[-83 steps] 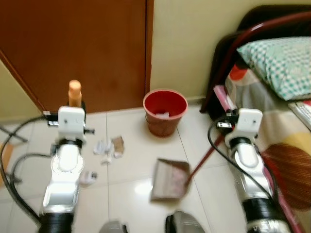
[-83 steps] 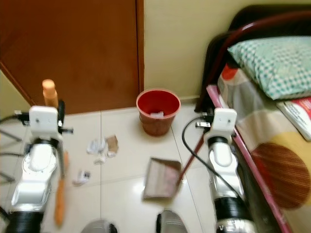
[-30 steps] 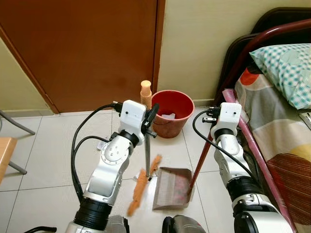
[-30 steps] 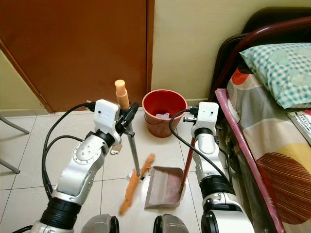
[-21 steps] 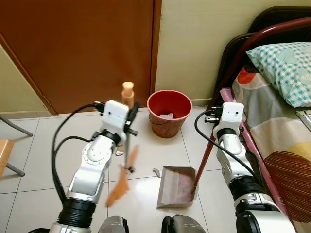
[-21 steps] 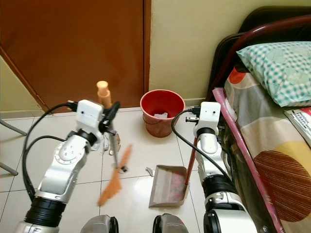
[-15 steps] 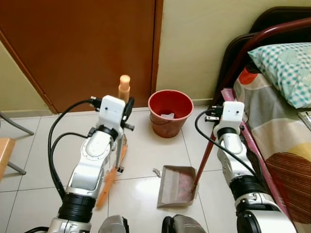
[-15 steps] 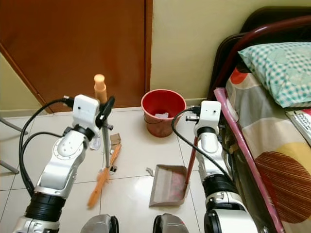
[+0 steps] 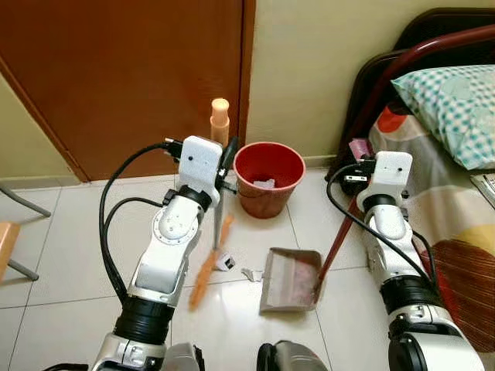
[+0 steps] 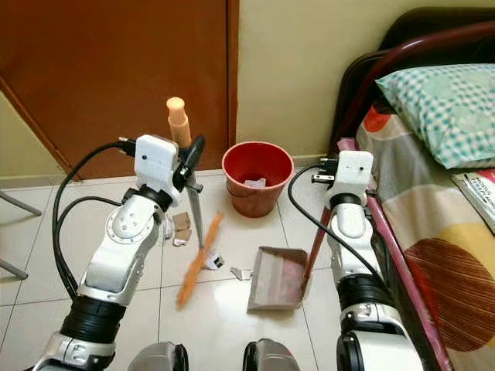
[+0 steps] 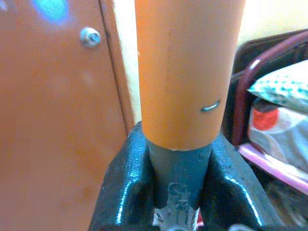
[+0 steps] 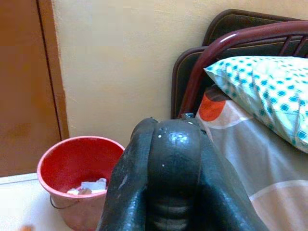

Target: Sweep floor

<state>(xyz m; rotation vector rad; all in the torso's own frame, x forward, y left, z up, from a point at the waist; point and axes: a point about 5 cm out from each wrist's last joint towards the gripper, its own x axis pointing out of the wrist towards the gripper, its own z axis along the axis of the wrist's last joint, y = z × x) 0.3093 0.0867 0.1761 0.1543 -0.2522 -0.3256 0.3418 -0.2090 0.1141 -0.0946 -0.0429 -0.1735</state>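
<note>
My left gripper [image 9: 224, 157] is shut on the grey pole of a broom [image 9: 220, 202] just below its orange end cap [image 11: 185, 72]. The pole slants down to the orange brush head [image 9: 209, 259], which is low over the tiles. My right gripper [image 12: 173, 159] is shut on the top of the dustpan's dark red handle [image 9: 337, 243]. The brown dustpan [image 9: 290, 280] rests on the floor with its open side toward the brush. Small paper scraps [image 10: 214, 261] lie between brush and pan, and more scraps [image 10: 182, 224] lie beside my left arm.
A red bucket [image 9: 267, 178] with some litter stands against the wall by the brown door [image 9: 131, 69]. A bed [image 9: 456, 216] with a dark red frame and a checked pillow [image 9: 448, 108] runs along the right. A chair leg [image 9: 19, 202] and a wooden seat edge [image 9: 6, 243] are at the left.
The left arm has swung the broom to the right, bringing the brush head and a scrap nearer the dustpan. The dustpan and right arm have shifted slightly right.
</note>
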